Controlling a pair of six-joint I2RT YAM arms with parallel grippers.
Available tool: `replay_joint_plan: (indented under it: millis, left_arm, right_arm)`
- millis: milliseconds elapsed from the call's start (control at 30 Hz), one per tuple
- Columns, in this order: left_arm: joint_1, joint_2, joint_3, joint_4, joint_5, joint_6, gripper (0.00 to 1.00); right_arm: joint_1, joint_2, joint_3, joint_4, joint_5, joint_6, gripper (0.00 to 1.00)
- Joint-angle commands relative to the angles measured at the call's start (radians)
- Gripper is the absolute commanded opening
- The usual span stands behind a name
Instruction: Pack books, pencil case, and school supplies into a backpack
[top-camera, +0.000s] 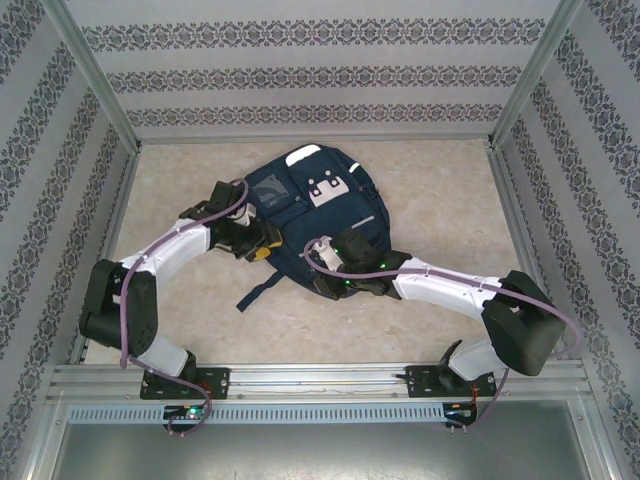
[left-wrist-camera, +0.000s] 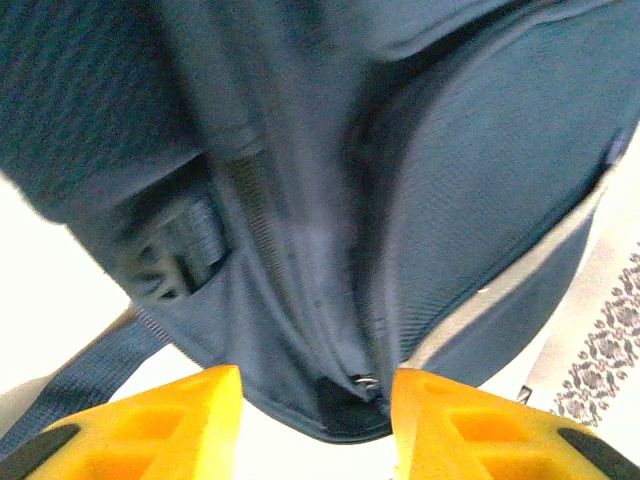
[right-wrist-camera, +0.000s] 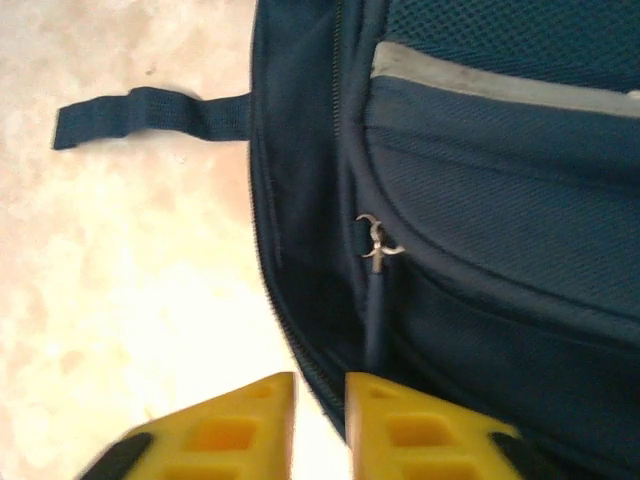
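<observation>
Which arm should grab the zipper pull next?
Right, probably. The right gripper has its jaws slightly apart with the zipper pull lined up just ahead. The left gripper, jaws wider, faces the backpack seam; better for bracing.

- Large navy-blue fabric backpack (top-camera: 300, 215): no brand name, lettering or number legible on any panel, strap or zip, from above or close up.
- White patch (top-camera: 327, 187) on the front of the backpack: a few small dark marks, too small to read as letters or a sign.
- Pale striped wall panels (top-camera: 300, 78): bands of dark ornamental pattern, no words or figures.
- Readable text overall: none.
</observation>
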Motion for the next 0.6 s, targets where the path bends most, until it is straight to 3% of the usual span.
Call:
replay_joint_plan:
  millis: [0,267,367,500,567]
  left_arm:
    - [-0.051,-0.049,-0.049,0.134,-0.096,-0.171,0.49]
    - [-0.109,-0.048,-0.081,0.220,-0.207,-0.308,0.53]
    - [-0.128,-0.032,-0.099,0.265,-0.220,-0.352,0.53]
    - [-0.162,-0.015,-0.125,0.332,-0.239,-0.412,0.52]
    - [-0.180,-0.004,-0.124,0.333,-0.255,-0.419,0.54]
  right_arm:
    - [-0.019,0.008,0.028,-0.035,-0.057,0.012,0.32]
    - [0.005,0.100,0.103,-0.051,0.010,0.100,0.46]
    - [0.027,0.140,0.129,-0.068,0.077,0.122,0.46]
    - [0.041,0.183,0.157,-0.108,0.175,0.158,0.38]
    - [0.053,0.191,0.174,-0.136,0.212,0.167,0.23]
